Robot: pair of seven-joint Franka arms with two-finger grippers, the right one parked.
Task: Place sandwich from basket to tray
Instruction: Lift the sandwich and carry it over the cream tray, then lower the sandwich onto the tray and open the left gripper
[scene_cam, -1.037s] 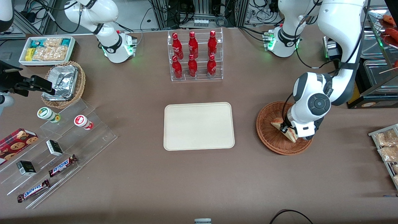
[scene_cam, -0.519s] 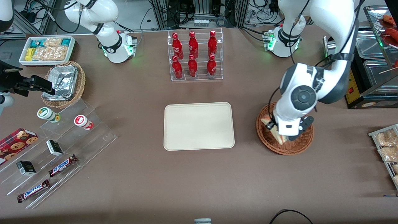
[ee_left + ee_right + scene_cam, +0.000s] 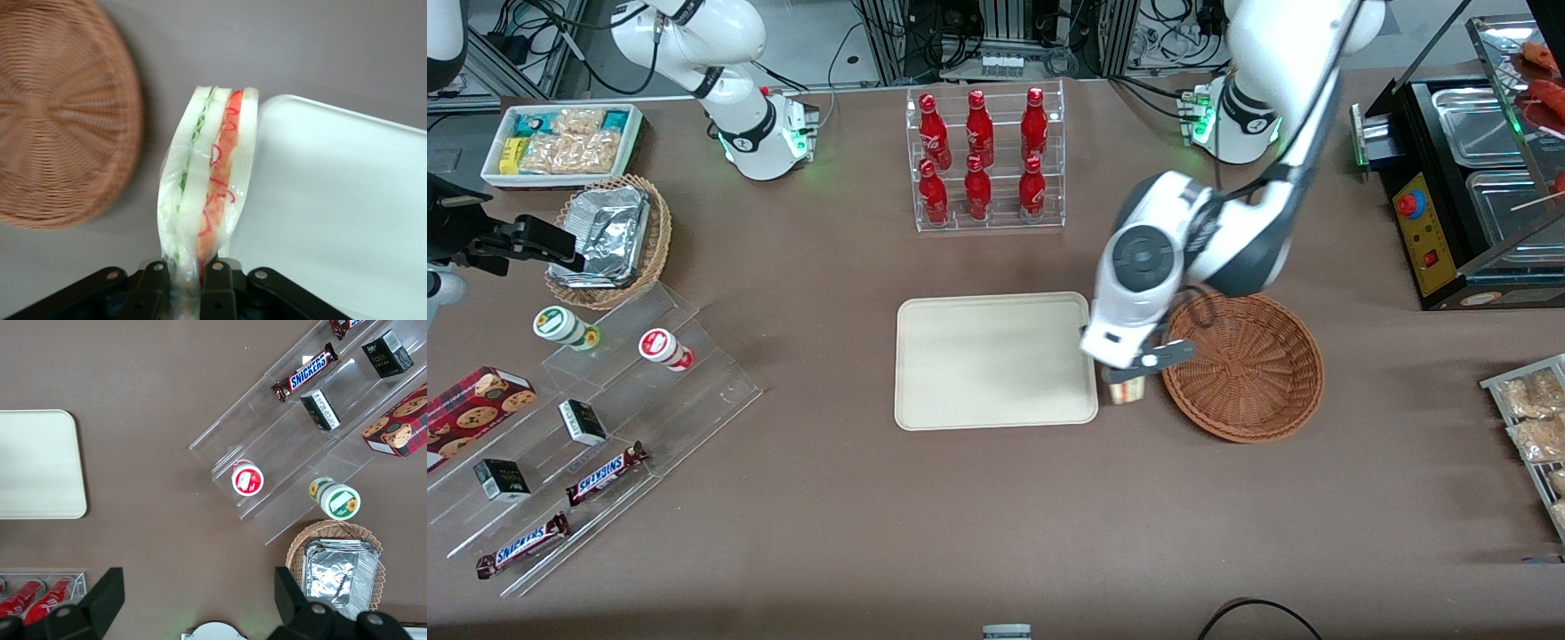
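Note:
My left gripper (image 3: 1125,380) is shut on the sandwich (image 3: 1126,390), a clear-wrapped wedge with red, orange and green layers (image 3: 210,177). It holds the sandwich in the air over the strip of table between the tray (image 3: 978,364) and the basket (image 3: 1249,369). The reddish-brown wicker basket shows nothing inside it. The cream tray is bare. In the left wrist view the gripper (image 3: 189,280) clamps the wrapped end of the sandwich, with the basket (image 3: 60,120) to one side and the tray (image 3: 340,200) to the other.
A clear rack of red bottles (image 3: 983,160) stands farther from the front camera than the tray. Toward the parked arm's end are a foil-lined tan basket (image 3: 609,238), a white snack bin (image 3: 560,142) and clear steps with snacks (image 3: 605,418). Metal trays (image 3: 1485,160) stand toward the working arm's end.
The gripper has lifted the sandwich out of the basket and carried it sideways toward the tray. The basket now shows nothing inside.

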